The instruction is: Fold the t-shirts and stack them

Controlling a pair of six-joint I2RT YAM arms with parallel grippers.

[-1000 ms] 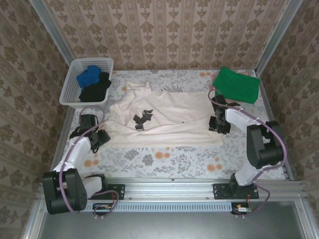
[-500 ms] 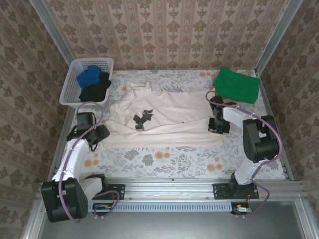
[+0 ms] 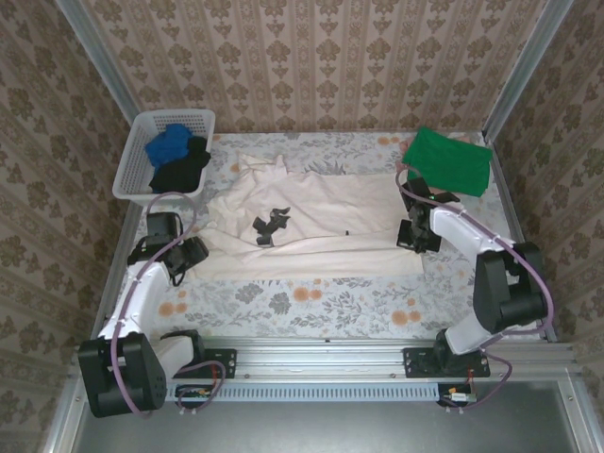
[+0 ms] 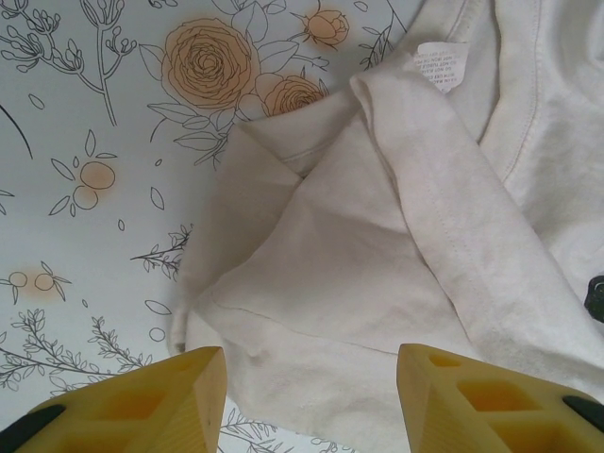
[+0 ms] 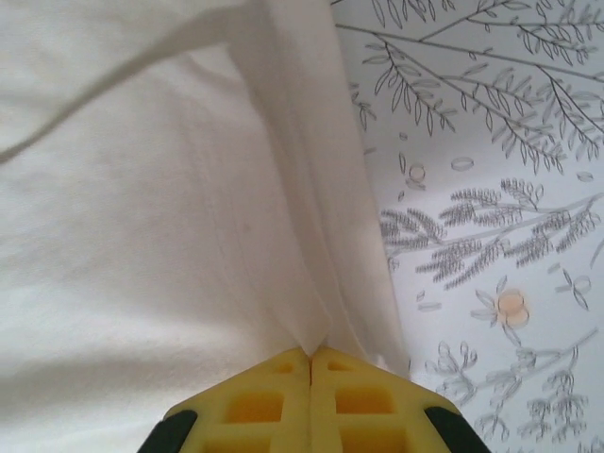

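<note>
Cream t-shirt (image 3: 321,212): laid flat. R gripper (image 5: 310,351): fingers just snapped together, pinching hem edge. L gripper (image 4: 311,377): fingers spread above sleeve (image 4: 321,274), no grip yet. Fold prob. imminent.

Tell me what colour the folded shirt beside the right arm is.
The folded shirt is bright green, clearest in the top view.

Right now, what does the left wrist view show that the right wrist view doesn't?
Left wrist: the left gripper open, with a folded sleeve ahead of it and a white label further on. Right wrist: the right gripper shut on an edge of the cream shirt. Both: the cream shirt and the floral tablecloth.
</note>
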